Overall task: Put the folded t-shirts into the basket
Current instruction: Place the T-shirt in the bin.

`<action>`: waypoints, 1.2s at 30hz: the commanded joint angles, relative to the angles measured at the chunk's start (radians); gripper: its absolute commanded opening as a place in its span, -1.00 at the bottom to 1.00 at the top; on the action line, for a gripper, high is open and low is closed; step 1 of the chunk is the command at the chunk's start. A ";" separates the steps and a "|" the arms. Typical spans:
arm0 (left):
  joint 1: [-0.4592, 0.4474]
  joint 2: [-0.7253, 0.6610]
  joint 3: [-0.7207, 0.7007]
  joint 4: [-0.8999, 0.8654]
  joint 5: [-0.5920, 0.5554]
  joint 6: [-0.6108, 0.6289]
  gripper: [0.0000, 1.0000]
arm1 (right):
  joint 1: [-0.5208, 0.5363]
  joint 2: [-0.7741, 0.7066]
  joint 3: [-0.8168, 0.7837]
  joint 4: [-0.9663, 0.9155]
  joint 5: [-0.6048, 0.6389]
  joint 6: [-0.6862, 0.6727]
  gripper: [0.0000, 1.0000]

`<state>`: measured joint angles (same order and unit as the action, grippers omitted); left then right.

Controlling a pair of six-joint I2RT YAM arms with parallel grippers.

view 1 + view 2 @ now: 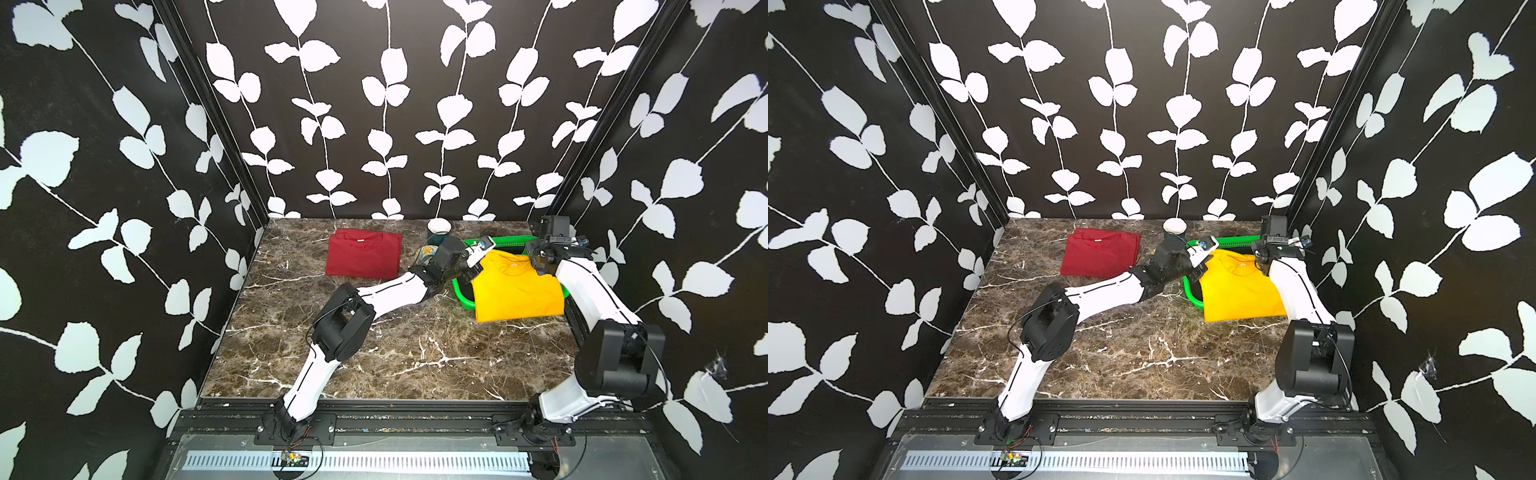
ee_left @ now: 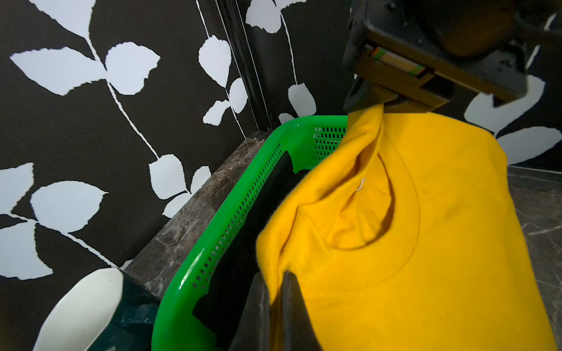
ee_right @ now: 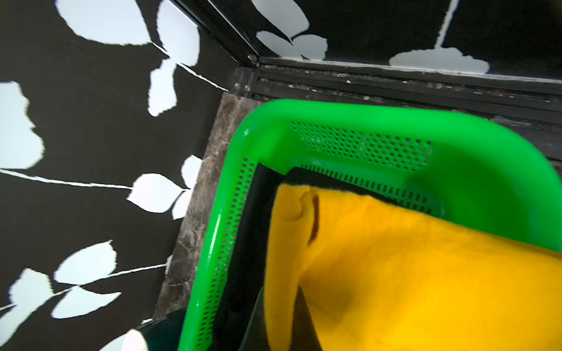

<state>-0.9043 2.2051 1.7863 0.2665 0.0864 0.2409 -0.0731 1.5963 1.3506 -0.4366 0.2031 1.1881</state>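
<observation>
- Yellow t-shirt (image 1: 517,286): hangs between left gripper (image 2: 275,282) and right gripper (image 3: 281,307), both clamped on its collar edge, over basket (image 1: 462,297).
- Black t-shirt (image 3: 252,243): lies in basket, beneath both.
- Red t-shirt (image 1: 363,253): lies well left of left gripper.

The basket (image 1: 462,296) sits in the far right corner of the table (image 1: 395,353), with only narrow strips of marble between it and the walls. The yellow t-shirt (image 1: 515,286) covers most of its opening and overhangs its near rim, and a black t-shirt (image 2: 243,258) lies inside. Just left of the basket stand a dark green mug (image 1: 434,240) and what seems a small patterned bowl (image 1: 428,251). The red t-shirt (image 1: 363,253) lies farther left. In front of the basket the marble is open.
</observation>
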 commanded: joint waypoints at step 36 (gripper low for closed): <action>0.105 0.296 0.434 -0.265 0.079 -0.181 -0.04 | -0.054 0.314 0.207 0.047 -0.153 0.102 0.08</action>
<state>-0.8036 2.5229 2.2078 -0.0082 0.1429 0.0601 -0.1184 1.9327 1.5383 -0.3603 0.0593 1.2938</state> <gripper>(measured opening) 0.484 0.536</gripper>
